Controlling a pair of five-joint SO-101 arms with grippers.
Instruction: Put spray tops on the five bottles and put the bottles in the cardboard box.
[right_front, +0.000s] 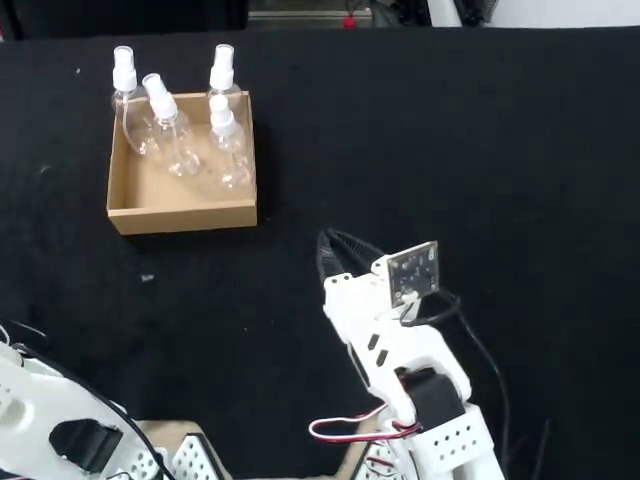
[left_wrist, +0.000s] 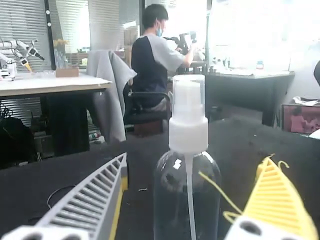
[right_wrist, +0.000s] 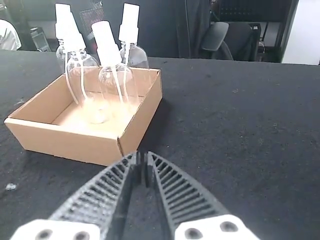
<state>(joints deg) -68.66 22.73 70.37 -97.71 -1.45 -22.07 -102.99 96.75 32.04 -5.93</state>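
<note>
A clear bottle (left_wrist: 187, 190) with a white spray top (left_wrist: 188, 112) stands upright between the fingers of my left gripper (left_wrist: 197, 158). That gripper is open: the bottle is close to the yellow finger (left_wrist: 277, 195), and a gap shows beside the grey finger (left_wrist: 90, 200). The cardboard box (right_front: 180, 215) sits at the far left of the table, with several capped bottles (right_front: 172, 135) standing in it. My right gripper (right_wrist: 141, 155) is shut and empty. It hovers over the black table, short of the box (right_wrist: 65, 140) and its bottles (right_wrist: 115, 75).
The white right arm (right_front: 400, 340) fills the table's near middle, its dark gripper (right_front: 335, 250) pointing towards the box. Part of the left arm (right_front: 60, 420) shows at the near left corner. Black cloth covers the table (right_front: 450, 150).
</note>
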